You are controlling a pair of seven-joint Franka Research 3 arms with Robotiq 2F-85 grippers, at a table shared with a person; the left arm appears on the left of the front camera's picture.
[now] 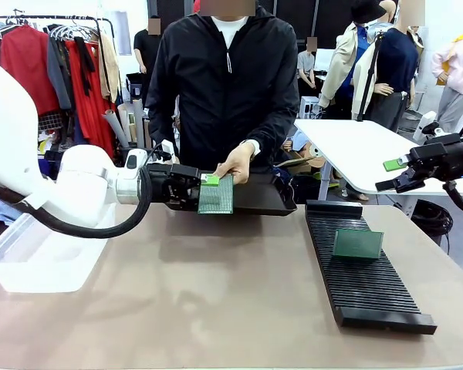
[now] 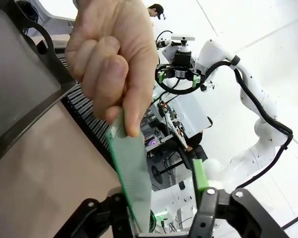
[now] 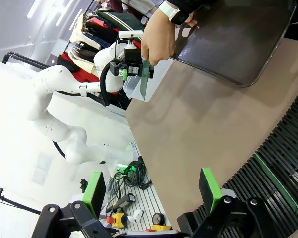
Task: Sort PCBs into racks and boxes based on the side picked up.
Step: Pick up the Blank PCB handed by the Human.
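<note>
The long black rack [image 1: 366, 266] lies nearest, one PCB [image 1: 357, 243] standing in its slots. Farther back, in front of the dark tray [image 1: 266, 196], the person's hand [image 1: 235, 163] pinches a second PCB [image 1: 215, 195] by its top edge, between the left gripper [image 1: 207, 185] fingers; whether they grip it, I cannot tell. The right gripper [image 1: 393, 174] hangs spread apart. The clear box [image 1: 23, 258] sits left.

Bright, even indoor light, with the white backgrounds blown out in both wrist views.

Soft, faint shadows are cast under the rack [image 1: 366, 266] and the tray [image 1: 266, 196] in the front view, which is kept sharp throughout. In the left wrist view the person's hand [image 2: 111, 59] is rendered large and slightly soft, and straight lines are bent towards the edges by the wide lens.
</note>
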